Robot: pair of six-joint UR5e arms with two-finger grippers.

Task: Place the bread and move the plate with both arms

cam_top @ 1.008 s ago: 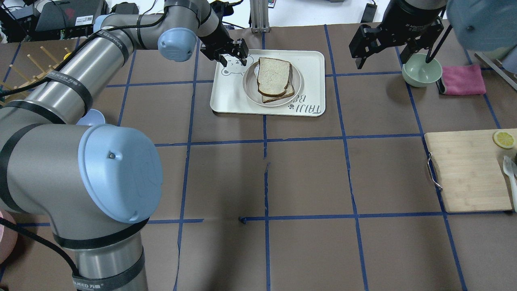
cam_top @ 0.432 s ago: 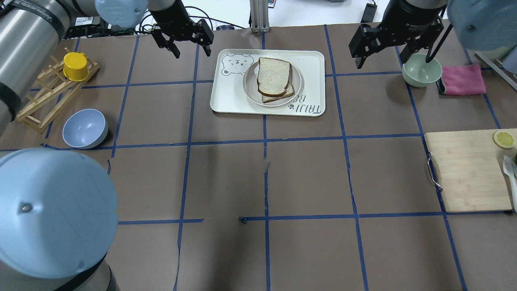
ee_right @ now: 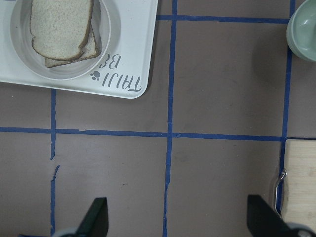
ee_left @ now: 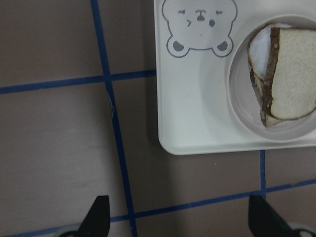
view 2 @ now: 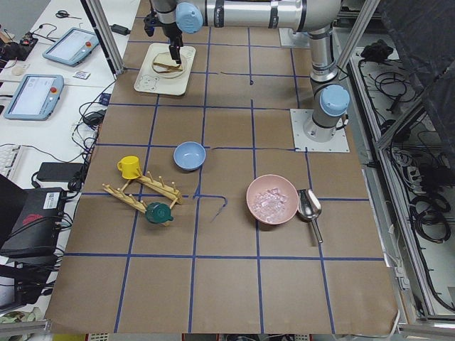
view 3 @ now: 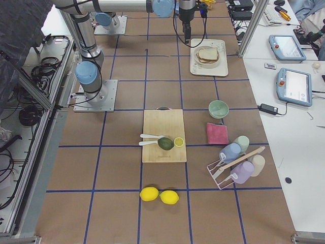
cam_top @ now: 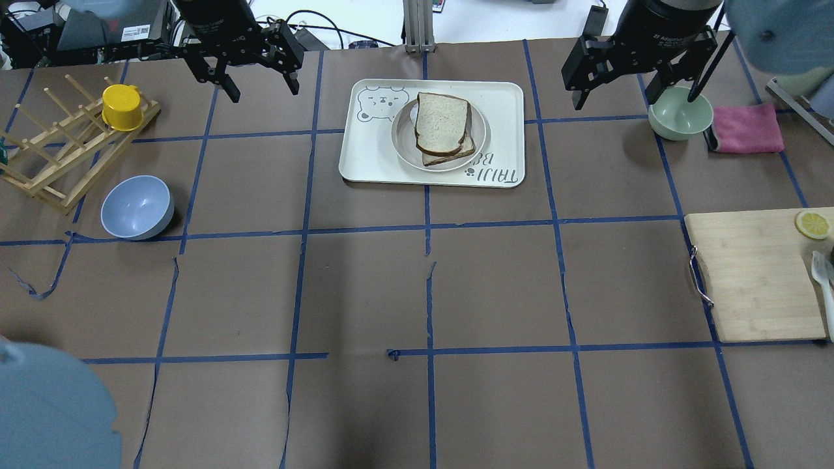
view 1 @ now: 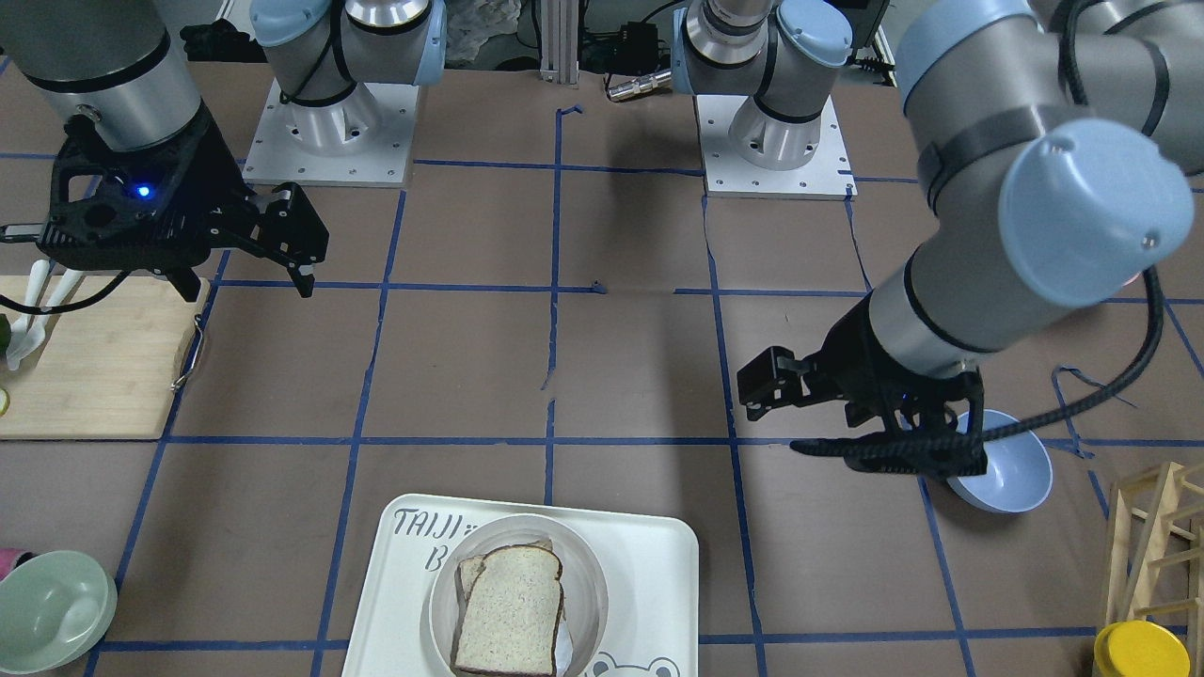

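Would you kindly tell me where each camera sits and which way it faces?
Front-facing: across the table, facing robot; left tool, right tool.
Overhead: behind robot, looking down; both tools.
Exterior left: table's left end; left arm.
Exterior right: right end; right arm.
Left wrist: straight down at tray; fingertips.
Right wrist: likewise.
Both wrist views share bread on plate.

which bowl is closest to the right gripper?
The pale green bowl, below and ahead of the right gripper and next to the pink cloth. The blue bowl sits far across the table, on the robot's left side.
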